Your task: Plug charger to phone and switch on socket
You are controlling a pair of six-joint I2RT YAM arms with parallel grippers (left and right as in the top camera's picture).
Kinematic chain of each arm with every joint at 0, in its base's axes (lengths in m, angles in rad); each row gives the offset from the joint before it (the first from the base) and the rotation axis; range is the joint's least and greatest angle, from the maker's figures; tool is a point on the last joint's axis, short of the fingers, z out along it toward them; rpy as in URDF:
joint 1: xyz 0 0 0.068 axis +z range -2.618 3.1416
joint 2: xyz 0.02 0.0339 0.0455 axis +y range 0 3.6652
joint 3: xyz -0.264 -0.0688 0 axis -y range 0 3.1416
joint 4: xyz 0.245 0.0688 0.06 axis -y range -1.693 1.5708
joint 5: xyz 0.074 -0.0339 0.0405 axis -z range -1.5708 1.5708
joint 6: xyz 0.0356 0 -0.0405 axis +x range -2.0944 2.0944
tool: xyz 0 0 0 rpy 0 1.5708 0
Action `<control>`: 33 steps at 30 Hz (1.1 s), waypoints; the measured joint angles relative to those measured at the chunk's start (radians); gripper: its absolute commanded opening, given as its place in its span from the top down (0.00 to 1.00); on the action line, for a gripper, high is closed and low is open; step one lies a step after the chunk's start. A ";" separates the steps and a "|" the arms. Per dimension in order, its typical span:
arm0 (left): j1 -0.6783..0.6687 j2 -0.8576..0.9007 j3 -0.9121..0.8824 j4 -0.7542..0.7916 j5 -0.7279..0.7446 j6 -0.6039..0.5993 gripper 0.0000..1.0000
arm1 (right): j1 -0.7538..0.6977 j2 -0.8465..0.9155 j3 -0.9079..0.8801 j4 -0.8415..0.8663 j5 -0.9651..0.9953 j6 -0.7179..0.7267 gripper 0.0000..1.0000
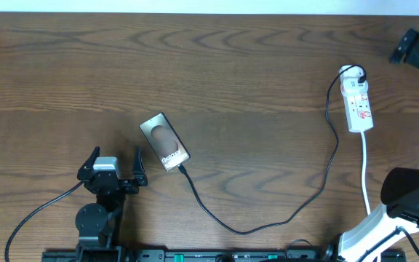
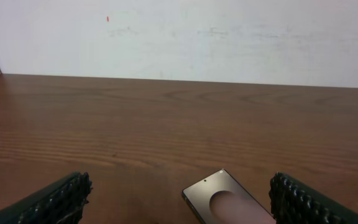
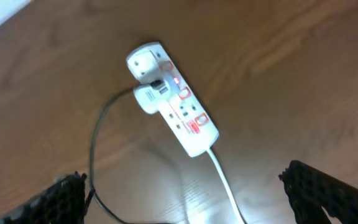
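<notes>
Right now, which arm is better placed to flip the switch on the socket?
The right. The right gripper, open, hangs close to the socket, which lies in plain sight in its wrist view. The left gripper, open too, sits beside the phone, well away from the socket.

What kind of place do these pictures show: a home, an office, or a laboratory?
Probably a robot test bench in a laboratory: a wooden table against a plain white wall, with a phone and a white power strip laid out on it.
</notes>
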 measured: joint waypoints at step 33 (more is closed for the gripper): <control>0.000 0.000 0.005 -0.006 0.003 0.000 0.06 | 0.405 -0.875 -1.740 1.776 0.051 0.101 0.01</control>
